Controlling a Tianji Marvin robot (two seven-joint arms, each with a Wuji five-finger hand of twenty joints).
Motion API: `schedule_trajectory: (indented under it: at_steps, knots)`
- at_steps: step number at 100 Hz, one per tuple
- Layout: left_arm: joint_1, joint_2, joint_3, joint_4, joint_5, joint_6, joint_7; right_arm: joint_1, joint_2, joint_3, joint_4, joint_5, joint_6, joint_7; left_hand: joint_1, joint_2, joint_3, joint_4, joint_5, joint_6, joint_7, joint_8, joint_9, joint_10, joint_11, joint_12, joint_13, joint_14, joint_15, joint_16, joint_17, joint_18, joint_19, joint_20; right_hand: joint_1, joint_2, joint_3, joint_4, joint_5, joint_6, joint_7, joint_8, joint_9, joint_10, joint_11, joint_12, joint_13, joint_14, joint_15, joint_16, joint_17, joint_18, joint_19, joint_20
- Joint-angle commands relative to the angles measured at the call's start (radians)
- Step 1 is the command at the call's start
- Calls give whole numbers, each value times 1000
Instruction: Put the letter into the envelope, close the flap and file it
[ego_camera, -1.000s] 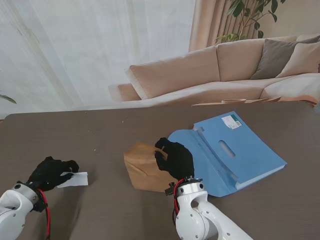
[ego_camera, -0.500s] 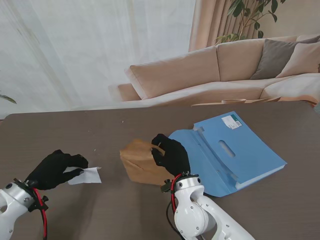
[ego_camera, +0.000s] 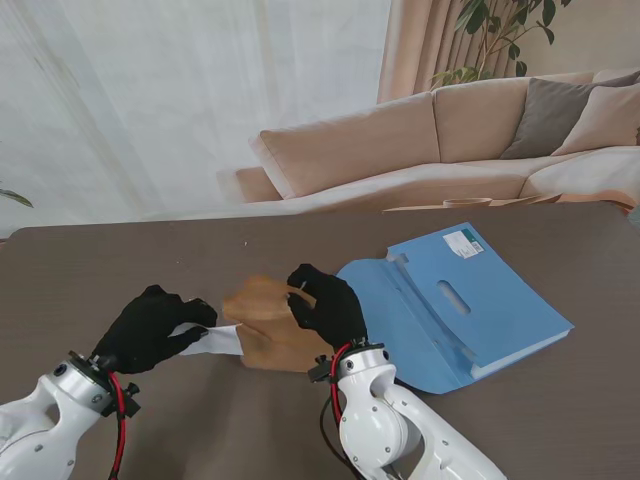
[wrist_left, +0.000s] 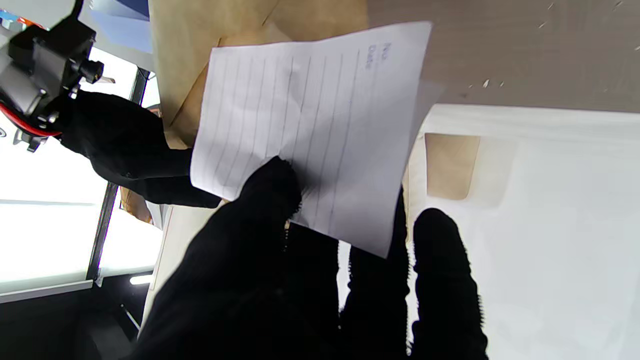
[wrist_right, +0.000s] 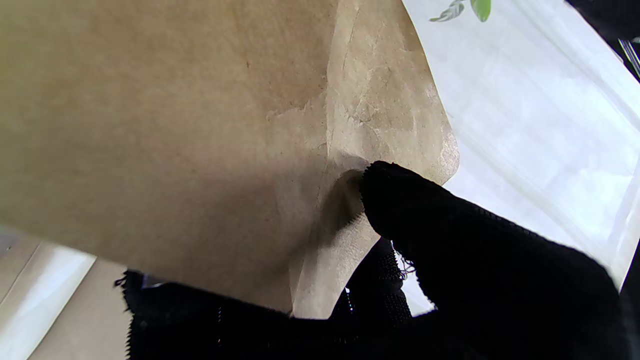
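Dark wood table (ego_camera: 120, 260) under me, a sofa and pale curtains beyond it. Between my two hands sits the job: the letter (ego_camera: 215, 340), a lined white sheet, is pinched in my left hand (ego_camera: 150, 328), thumb on top and fingers beneath, its free edge pointing right toward the envelope (ego_camera: 262, 325) and just reaching that brown paper's left side. My right hand (ego_camera: 322, 305) grips the envelope near its flap, thumb pressed into the crease, lifting that end off the table. Whether the mouth gapes toward the letter I cannot tell; the left wrist view shows only overlapping brown paper past the sheet. I judge the letter's leading edge must meet the opening squarely. Nothing is inside the envelope that I can see. Right of it the blue folder (ego_camera: 470, 300) lies open, holding nothing visible
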Motion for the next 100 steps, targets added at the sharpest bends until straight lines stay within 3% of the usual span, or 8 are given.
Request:
schedule_trajectory:
  at_steps: [1, 24, 32, 49, 64, 68, 80, 100]
  knots:
    - [-5, -18, 23, -19, -17, 8, -15, 3, -12, -8, -4, 11, -9, 18, 45, -34, 45, 0, 42, 2, 5, 5, 25, 5, 33, 7, 24, 11, 20, 21, -2, 20, 26, 19, 30, 17, 15, 31, -9, -14, 48, 13, -13, -6, 29, 6, 27, 8, 32, 8, 20, -21, 132, -12]
    - [-26, -23, 94, -21, -24, 37, 28, 12, -18, -19, -8, 36, -23, 21, 37, -48, 63, -5, 70, -20, 14, -4, 18, 9, 12, 2, -4, 15, -8, 11, -16, 20, 21, 12, 29, 16, 16, 33, -8, -15, 48, 12, -12, -6, 30, 5, 30, 9, 33, 8, 22, -20, 134, -12]
    - [-23, -24, 104, -25, -28, 37, 31, 13, -20, -20, -9, 41, -25, 21, 25, -67, 75, -8, 97, -21, 1, -12, -11, 1, -37, 92, -48, 5, -32, 72, -36, 6, 21, 10, 29, 16, 16, 33, -8, -15, 48, 12, -12, -5, 30, 5, 28, 9, 33, 8, 22, -19, 134, -12]
    - [-25, -29, 135, -20, 39, 48, 116, 15, -21, -23, -11, 47, -30, 22, 3, -124, 108, -16, 167, 0, -27, -50, -104, -6, 71, 245, -112, -20, -11, 215, -68, -17, 30, 26, 28, 16, 16, 34, -7, -13, 48, 13, -11, -5, 30, 6, 28, 11, 35, 8, 21, -18, 134, -13]
    - [-37, -30, 159, -8, 114, 67, 189, 14, -22, -24, -13, 49, -35, 21, 2, -150, 131, -35, 194, 2, -26, -87, -73, 31, 114, 168, -62, -23, -11, 233, -51, -8, 28, 29, 27, 15, 18, 35, -5, -14, 48, 13, -12, -4, 30, 6, 28, 13, 36, 8, 21, -17, 134, -13]
    - [-40, -30, 165, -6, 124, 72, 201, 13, -22, -24, -13, 49, -35, 20, 4, -151, 128, -37, 195, -2, -22, -90, -58, 17, 116, 150, -51, -18, -6, 225, -40, -4, 31, 29, 27, 16, 18, 35, -5, -13, 48, 13, -12, -5, 31, 6, 27, 12, 36, 8, 21, -17, 134, -13]
    - [-51, -31, 186, 3, 149, 96, 234, 13, -22, -24, -15, 50, -37, 20, 4, -148, 125, -39, 185, 6, -8, -99, -51, 33, 134, 125, -39, -12, 25, 211, -25, 5, 55, 37, 27, 15, 18, 35, -5, -13, 47, 14, -11, -5, 31, 6, 27, 13, 36, 8, 21, -15, 135, -13]
    - [-56, -36, 229, 1, 157, 204, 267, 12, -24, -26, -18, 68, -44, 26, -8, -146, 137, -43, 160, 40, 3, -119, -48, 59, 175, 96, -24, 1, 88, 188, 0, 20, 101, 52, 28, 16, 19, 35, -6, -14, 47, 15, -12, -4, 31, 6, 28, 12, 37, 8, 22, -16, 136, -12]
